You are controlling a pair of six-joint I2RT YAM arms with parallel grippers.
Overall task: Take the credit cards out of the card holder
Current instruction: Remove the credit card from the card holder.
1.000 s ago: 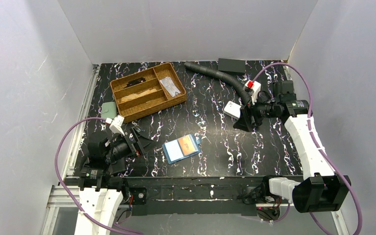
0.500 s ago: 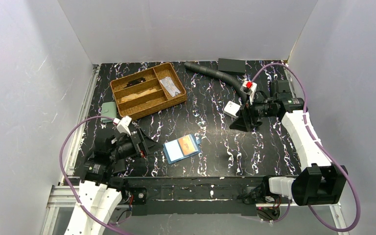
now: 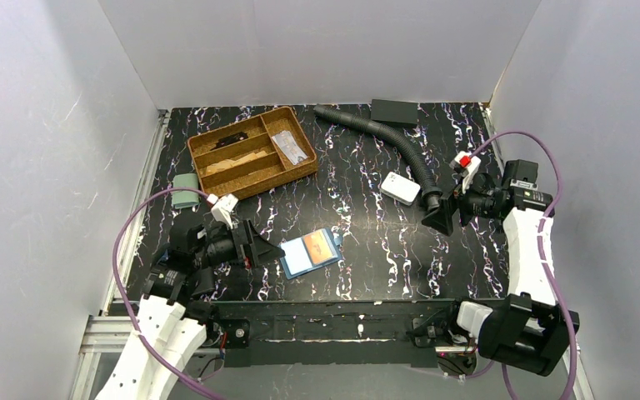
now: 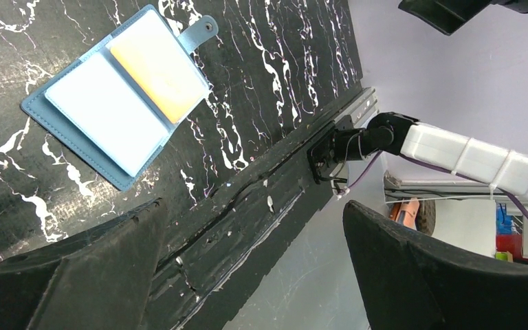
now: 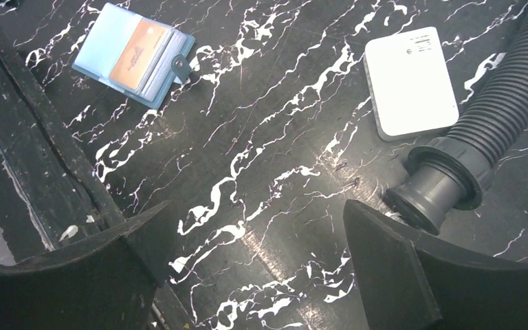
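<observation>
The card holder (image 3: 290,272) lies open and flat at the front middle of the table, teal-edged with a small side tab. Two credit cards sit in it: an orange one (image 3: 321,244) on its right half and a pale whitish-blue one (image 3: 297,258) on its left half. My left gripper (image 3: 265,248) is open just left of the holder, not touching it, and nothing is between its fingers. In the left wrist view the card holder (image 4: 110,175) lies above the open left gripper (image 4: 253,206). My right gripper (image 3: 443,218) is open and empty at the right, beside the hose end. In the right wrist view the card holder (image 5: 172,82) lies far up-left of the right gripper (image 5: 256,203).
A wicker divided tray (image 3: 242,188) stands at the back left with a pale green pouch (image 3: 186,185) beside it. A black corrugated hose (image 3: 383,133) runs from the back to its end (image 5: 440,185). A white rounded box (image 3: 400,187) lies beside the hose. A black box (image 3: 394,110) sits at the back.
My left arm has moved slightly right, its gripper still close to the card holder. My right arm has drawn back to the right, away from the white box. Both stay open.
</observation>
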